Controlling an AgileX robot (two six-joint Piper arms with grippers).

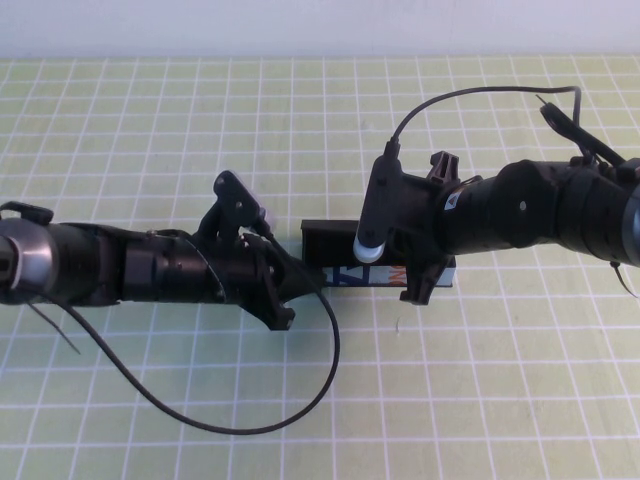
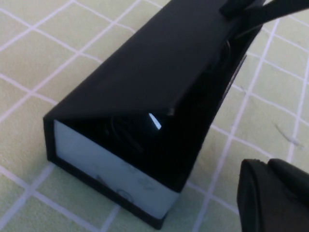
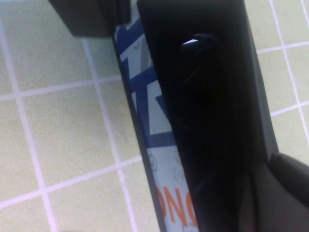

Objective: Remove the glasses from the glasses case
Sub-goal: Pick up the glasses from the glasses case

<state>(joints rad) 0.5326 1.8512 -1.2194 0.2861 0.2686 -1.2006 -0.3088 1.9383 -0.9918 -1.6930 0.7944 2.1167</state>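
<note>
Right now the glasses case (image 1: 345,250) lies on the green gridded table mat (image 1: 480,400), squeezed between the two arms so that most of it is hidden from above. Only its black end box and a strip of the white front with blue and orange print peek out between them. A loose black cable (image 1: 300,400) loops on the mat on the near side of the case, and a second cable (image 1: 480,95) arcs over the far side, above the right arm.

The left gripper (image 1: 285,290) sits at the case's left end, and whether its fingers are apart or together I cannot tell. The right gripper (image 1: 420,285) reaches down at the case's right end, right against the printed front; its fingers are closed on the case, one on either side of it.

The wrist cameras show what the high view hides. From the left wrist the lid (image 2: 159,63) is seen raised at a slant, leaving a dark wedge-shaped opening. Inside it a small glint suggests the glasses (image 2: 153,121), though little else of them is clear. From the right wrist the printed front (image 3: 154,125) runs beside the shadowed interior, where a rounded dark shape with one bright highlight lies in the case.
</note>
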